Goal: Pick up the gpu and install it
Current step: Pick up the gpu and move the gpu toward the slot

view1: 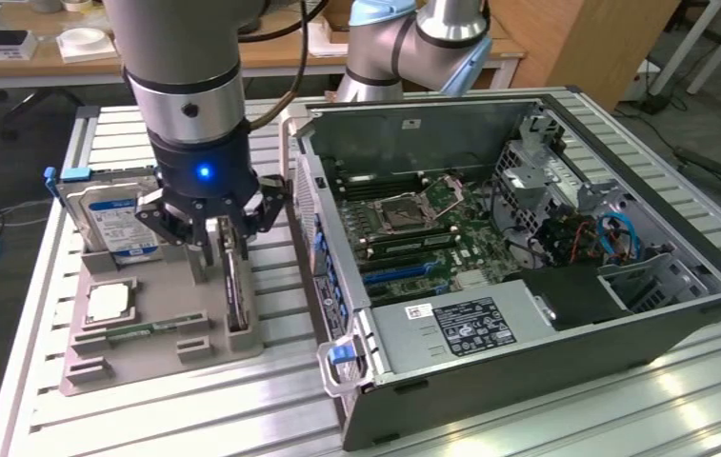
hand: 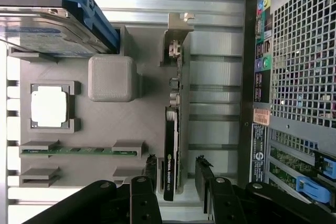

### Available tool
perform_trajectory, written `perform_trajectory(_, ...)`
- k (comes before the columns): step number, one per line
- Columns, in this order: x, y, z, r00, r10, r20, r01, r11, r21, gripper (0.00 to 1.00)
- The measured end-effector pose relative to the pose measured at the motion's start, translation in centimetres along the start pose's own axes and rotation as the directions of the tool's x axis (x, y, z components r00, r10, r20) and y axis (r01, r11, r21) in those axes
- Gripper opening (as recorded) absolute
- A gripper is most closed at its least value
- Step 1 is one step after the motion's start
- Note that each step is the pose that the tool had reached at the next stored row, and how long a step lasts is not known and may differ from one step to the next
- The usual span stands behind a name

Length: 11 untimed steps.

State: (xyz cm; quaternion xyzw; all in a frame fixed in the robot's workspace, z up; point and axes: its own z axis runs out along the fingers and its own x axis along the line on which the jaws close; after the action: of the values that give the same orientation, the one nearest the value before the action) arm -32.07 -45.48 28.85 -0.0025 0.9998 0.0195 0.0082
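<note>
Claw [view1: 216,243] held apart astride gpu [hand: 169,150] in grey holder [hand: 105,124]
The card is stood on edge in its slot, beside the opened computer case [view1: 526,238]. White print on its dark edge reads NVIDIA QUADRO.

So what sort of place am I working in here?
Probably a robotics lab bench set up for PC assembly: an open computer case on a slatted aluminium table, a grey parts fixture holding the gpu upright, and wooden desks behind.
</note>
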Motion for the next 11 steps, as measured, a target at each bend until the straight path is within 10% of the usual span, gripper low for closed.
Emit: perform_trajectory(11,0.01,-0.10,0.80,1.0000,0.000,-0.0007,0.000,1.0000,-0.0001,0.43)
